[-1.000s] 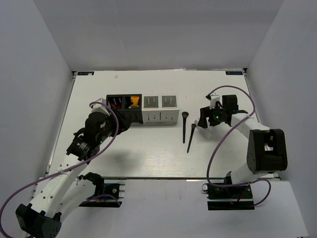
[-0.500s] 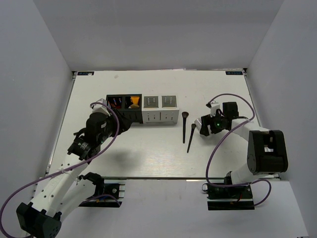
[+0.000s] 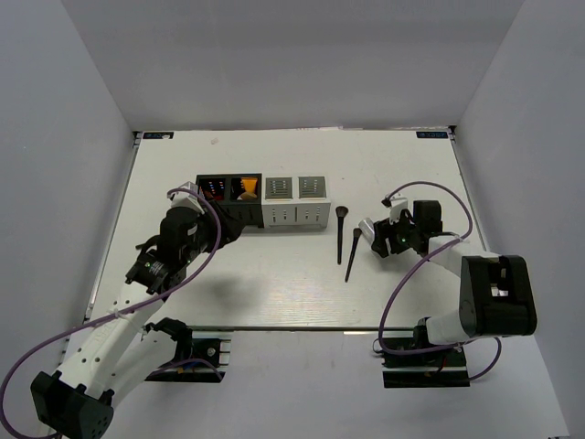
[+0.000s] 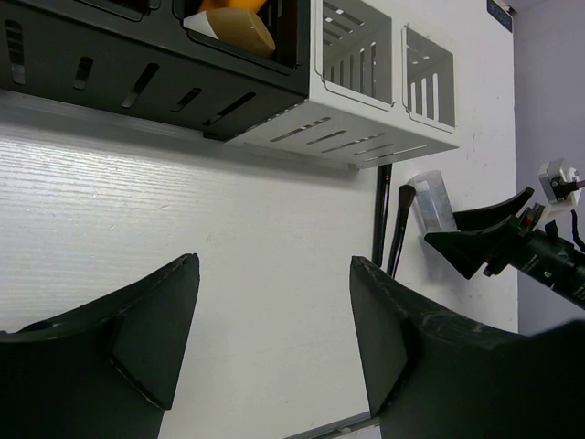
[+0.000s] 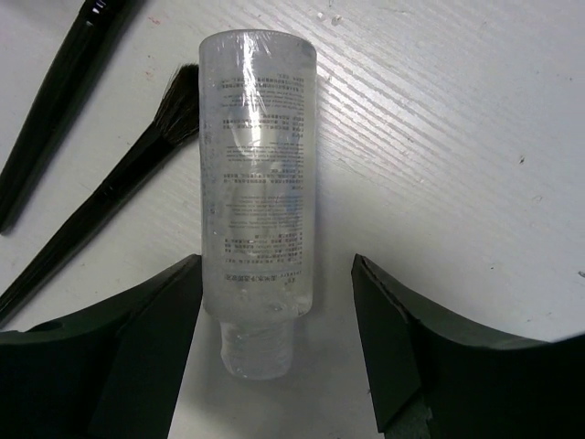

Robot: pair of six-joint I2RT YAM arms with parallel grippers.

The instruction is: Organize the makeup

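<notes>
- Right of grey-white slotted box [image 3: 297, 218]: black brushes [image 5: 101, 206], then clear plastic bottle [image 5: 259, 165] between right gripper [image 5: 274, 302]'s wide jaws.
- Left gripper [image 4: 274, 302] gapes empty.
- Adjoining black box [image 4: 137, 82] holds orange tube [image 4: 239, 27].

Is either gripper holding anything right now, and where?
Nothing is held. The right gripper is open, straddling the bottle near its cap end. The left gripper is open and empty.
</notes>
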